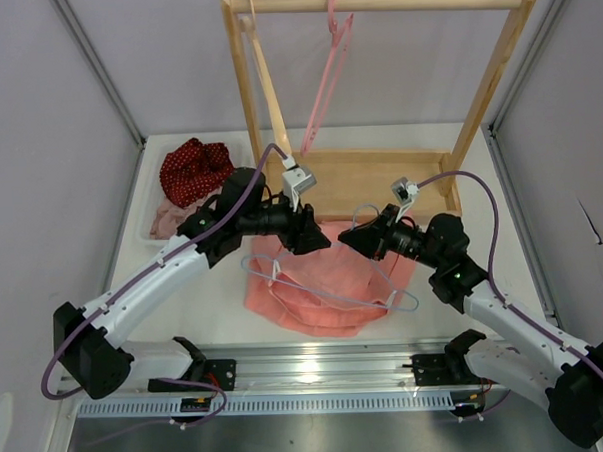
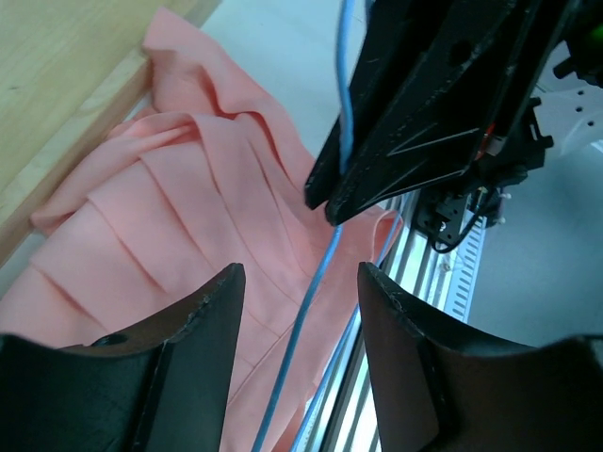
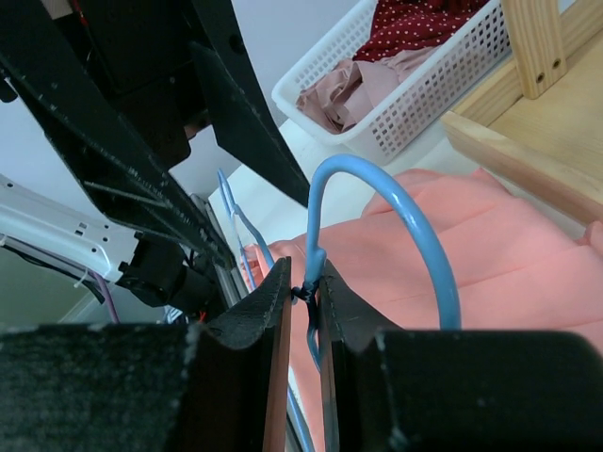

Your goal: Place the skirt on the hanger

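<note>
The salmon-pink pleated skirt [image 1: 307, 312] lies spread on the table between the arms. The thin pale blue hanger [image 1: 410, 300] is held above it. My right gripper [image 1: 350, 240] is shut on the hanger's neck [image 3: 308, 282] just below the hook [image 3: 426, 218], with the skirt [image 3: 499, 235] behind. My left gripper [image 1: 317, 239] is open well above the skirt [image 2: 188, 217]. A hanger wire [image 2: 311, 299] runs between its fingers [image 2: 205, 315] without touching them. The two grippers are nearly tip to tip.
A wooden rack [image 1: 372, 1] stands at the back with a pink hanger [image 1: 327, 75] and a wooden hanger [image 1: 265, 77]. A white basket [image 1: 149, 221] at the back left holds a red dotted cloth [image 1: 194, 169] and a mauve cloth [image 3: 347, 94]. A metal rail [image 1: 308, 371] runs along the near edge.
</note>
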Action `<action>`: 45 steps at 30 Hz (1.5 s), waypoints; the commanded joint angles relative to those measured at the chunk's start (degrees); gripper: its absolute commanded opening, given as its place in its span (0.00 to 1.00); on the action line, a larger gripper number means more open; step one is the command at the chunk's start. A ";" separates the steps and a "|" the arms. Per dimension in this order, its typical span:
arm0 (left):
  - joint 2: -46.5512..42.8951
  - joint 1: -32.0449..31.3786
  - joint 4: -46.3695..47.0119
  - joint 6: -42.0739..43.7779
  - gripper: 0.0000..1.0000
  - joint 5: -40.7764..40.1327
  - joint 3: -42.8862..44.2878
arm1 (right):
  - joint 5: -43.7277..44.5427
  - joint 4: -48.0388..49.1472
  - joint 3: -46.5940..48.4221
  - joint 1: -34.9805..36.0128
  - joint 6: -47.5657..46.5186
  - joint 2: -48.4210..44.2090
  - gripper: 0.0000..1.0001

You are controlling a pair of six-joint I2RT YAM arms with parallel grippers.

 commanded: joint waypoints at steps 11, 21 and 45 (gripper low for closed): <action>2.44 -3.17 1.42 3.42 0.56 3.66 0.80 | -1.21 -2.41 6.59 0.81 -2.57 0.00 0.00; 2.88 -3.17 3.62 2.72 0.32 6.56 0.27 | -0.86 -4.17 8.00 0.90 -3.45 0.18 0.00; -3.10 -4.39 13.29 -5.28 0.00 1.91 -1.49 | 10.83 -13.05 9.32 1.60 -5.91 -2.54 0.18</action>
